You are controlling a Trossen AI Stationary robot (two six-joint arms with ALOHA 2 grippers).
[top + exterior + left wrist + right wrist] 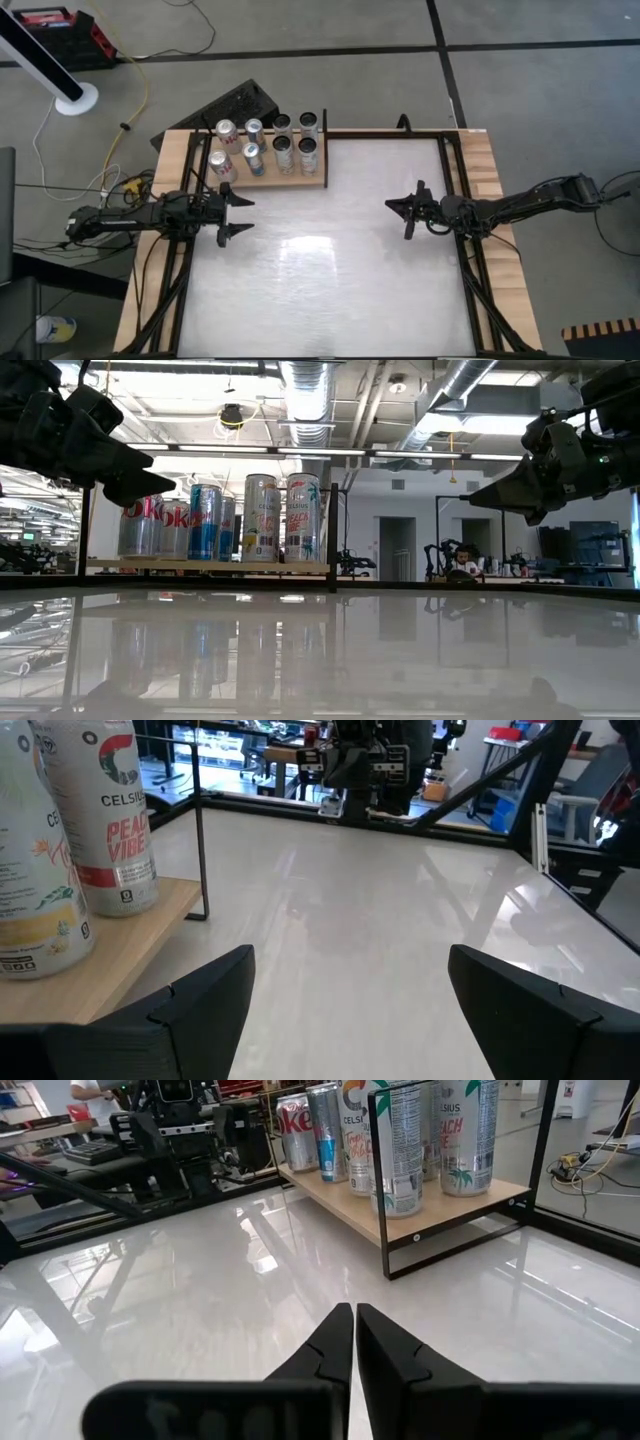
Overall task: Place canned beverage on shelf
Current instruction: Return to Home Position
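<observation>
Several canned beverages (265, 145) stand upright in two rows on the light-wood shelf (305, 180) at the table's far left; the low view shows the same cans (260, 518) on the shelf board (210, 566). My left gripper (238, 215) hovers open at the table's left side, just near of the shelf, touching nothing; its fingers (200, 1010) frame bare tabletop. My right gripper (405, 212) hovers shut at the right side, its fingertips (355, 1330) together, holding nothing.
The glossy white tabletop (330, 270) lies between the two arms. A black metal frame (440, 135) runs along the table's edges. The shelf has a thin black leg (385, 1250) at its end. A person (462, 565) sits far behind the table.
</observation>
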